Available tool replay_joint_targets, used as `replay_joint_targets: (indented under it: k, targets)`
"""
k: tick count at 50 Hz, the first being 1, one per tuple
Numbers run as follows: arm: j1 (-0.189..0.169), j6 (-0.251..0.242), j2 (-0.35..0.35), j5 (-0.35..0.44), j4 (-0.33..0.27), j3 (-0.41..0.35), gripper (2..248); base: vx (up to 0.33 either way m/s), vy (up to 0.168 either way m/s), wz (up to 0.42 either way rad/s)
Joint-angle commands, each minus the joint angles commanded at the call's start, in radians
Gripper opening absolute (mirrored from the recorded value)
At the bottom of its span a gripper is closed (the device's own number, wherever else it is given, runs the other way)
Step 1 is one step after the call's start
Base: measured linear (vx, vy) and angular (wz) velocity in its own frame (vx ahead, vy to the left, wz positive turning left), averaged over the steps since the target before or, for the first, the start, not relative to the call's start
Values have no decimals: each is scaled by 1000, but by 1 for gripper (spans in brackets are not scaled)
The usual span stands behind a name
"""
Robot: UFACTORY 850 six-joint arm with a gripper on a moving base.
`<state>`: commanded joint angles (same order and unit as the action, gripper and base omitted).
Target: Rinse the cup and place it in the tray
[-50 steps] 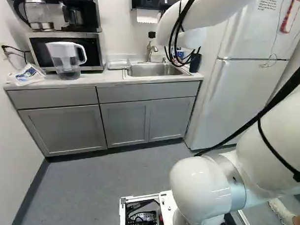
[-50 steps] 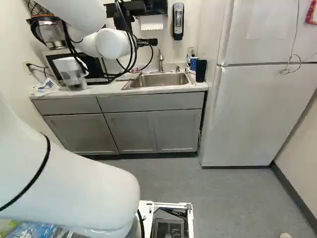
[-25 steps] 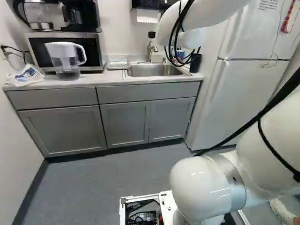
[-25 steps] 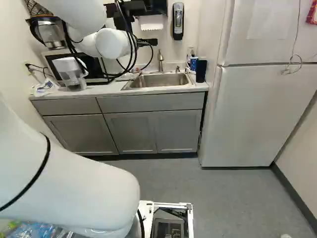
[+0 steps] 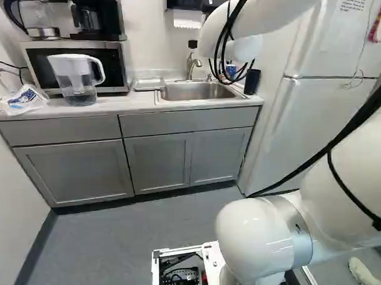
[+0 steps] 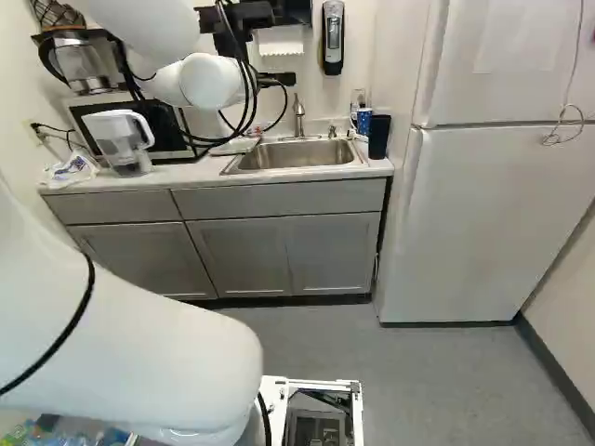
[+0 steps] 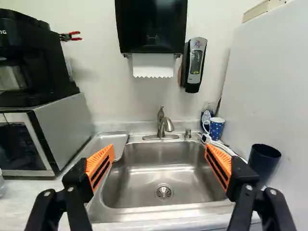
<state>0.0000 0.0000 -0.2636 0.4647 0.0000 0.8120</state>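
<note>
Claw [image 6: 277,79] spread, orange pads wide apart, facing the sink [image 7: 163,173]. Two candidate cups right of the sink; cannot tell which is the task's. Dark cup [image 7: 263,163]: on the surface [image 7: 24,204], upright, mouth up, long axis vertical. Blue dotted mug [image 7: 216,129]: farther back, mouth up, upright, handle toward the left. Tray [image 7: 110,138] left of the sink, long axis running near to far

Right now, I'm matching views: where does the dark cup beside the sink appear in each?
Left base view: dark cup right of the sink, by the fridge.
Right base view: right of the sink, by the fridge.
Wrist view: just outside one finger.
Shared landmark: the faucet.
</note>
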Motion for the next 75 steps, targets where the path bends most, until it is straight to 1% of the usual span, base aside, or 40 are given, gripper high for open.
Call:
replay_joint_targets:
  k: [49, 64, 75]
  targets:
    - [0, 0, 0, 0, 0, 0, 247, 138, 0, -15]
    - [0, 0, 0, 0, 0, 0, 247, 121, 38, -21]
    - [0, 0, 0, 0, 0, 0, 247, 90, 11, -171]
